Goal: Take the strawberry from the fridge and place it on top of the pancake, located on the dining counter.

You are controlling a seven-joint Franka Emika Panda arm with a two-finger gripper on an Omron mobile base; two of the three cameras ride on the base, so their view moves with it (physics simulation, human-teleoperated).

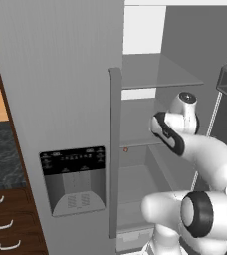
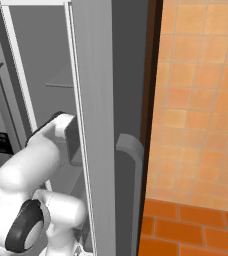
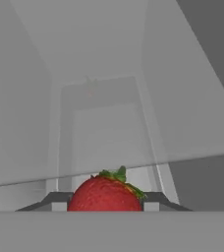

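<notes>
— Hand [image 3: 105, 209]? 
— Clamped on the strawberry [image 3: 104, 195], red with green leaves, sitting between the fingertips [image 3: 58, 202].
— Surroundings? 
— Inside the open fridge [image 1: 60, 99], grey shelf [image 3: 182, 142] just ahead.

White arm [image 1: 205, 154] reaching into open fridge [image 1: 60, 99], possibly strawberry [image 1: 126, 149] on shelf

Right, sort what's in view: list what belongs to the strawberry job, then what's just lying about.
Part of the job:
- strawberry, between the fingers of the end effector, which is shut on it
- fridge, right door open, arm reaching inside

Not part of it:
- water dispenser on the closed door
- wood drawers
- black worktop
- tile wall
</notes>
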